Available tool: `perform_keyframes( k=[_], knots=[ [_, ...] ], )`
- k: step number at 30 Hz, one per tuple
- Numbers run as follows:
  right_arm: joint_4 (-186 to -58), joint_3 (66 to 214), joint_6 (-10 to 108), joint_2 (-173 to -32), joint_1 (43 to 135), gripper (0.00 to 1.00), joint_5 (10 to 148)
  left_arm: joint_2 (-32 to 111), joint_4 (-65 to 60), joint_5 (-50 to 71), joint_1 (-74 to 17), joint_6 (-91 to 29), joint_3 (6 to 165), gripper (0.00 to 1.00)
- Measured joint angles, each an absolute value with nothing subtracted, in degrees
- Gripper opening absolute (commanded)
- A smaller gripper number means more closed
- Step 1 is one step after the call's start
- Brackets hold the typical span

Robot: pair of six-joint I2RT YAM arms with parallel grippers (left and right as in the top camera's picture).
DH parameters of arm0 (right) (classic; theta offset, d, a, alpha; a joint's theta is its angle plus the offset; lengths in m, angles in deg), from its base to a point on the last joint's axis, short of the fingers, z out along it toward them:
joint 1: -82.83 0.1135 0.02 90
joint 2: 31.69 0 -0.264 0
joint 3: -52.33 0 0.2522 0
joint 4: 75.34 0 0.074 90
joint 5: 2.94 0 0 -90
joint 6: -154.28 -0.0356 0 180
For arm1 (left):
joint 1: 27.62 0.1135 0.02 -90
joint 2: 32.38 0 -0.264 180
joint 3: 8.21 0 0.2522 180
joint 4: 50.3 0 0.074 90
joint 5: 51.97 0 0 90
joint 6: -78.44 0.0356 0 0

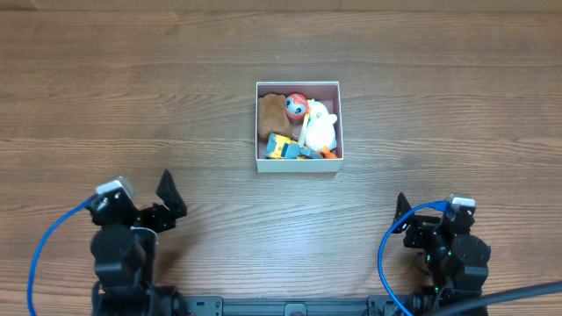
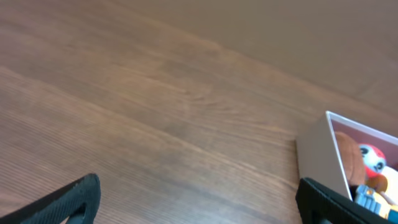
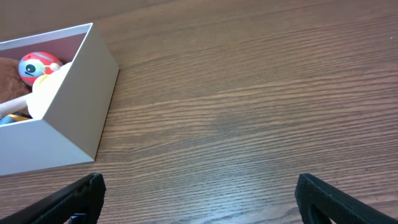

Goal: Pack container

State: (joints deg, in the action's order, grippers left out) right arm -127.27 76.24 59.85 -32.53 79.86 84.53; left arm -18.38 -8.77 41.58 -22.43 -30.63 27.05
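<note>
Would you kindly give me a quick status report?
Left gripper open, empty. Right gripper open, empty. Box holds toys. Nothing in the way.

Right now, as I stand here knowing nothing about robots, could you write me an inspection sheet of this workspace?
Surface: wooden table, brown grain.
Job's things: container upright and open-topped; inside are a brown plush, red ball toy, white plush and yellow-blue toy.
Clutter: nothing seen.
Grippers: left gripper and right gripper both open, fingers spread, holding nothing, apart from the container.
Cables: left blue cable and right blue cable loop beside the arms; black cable at the right corner.
Surroundings: nothing seen.
</note>
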Motion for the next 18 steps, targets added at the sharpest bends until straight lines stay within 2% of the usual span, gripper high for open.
perform_keyframes(
  k=[5, 18],
  knots=[
    [-127.3, 76.2, 59.9, -32.5, 79.9, 1.0, 84.5, -24.2, -13.8, 40.8, -23.2, -30.6, 20.1, 1.0],
    [-127.2, 76.2, 59.9, -32.5, 79.9, 1.0, 84.5, -31.4, -15.3, 40.5, -23.2, -30.6, 12.3, 1.0]
  ],
)
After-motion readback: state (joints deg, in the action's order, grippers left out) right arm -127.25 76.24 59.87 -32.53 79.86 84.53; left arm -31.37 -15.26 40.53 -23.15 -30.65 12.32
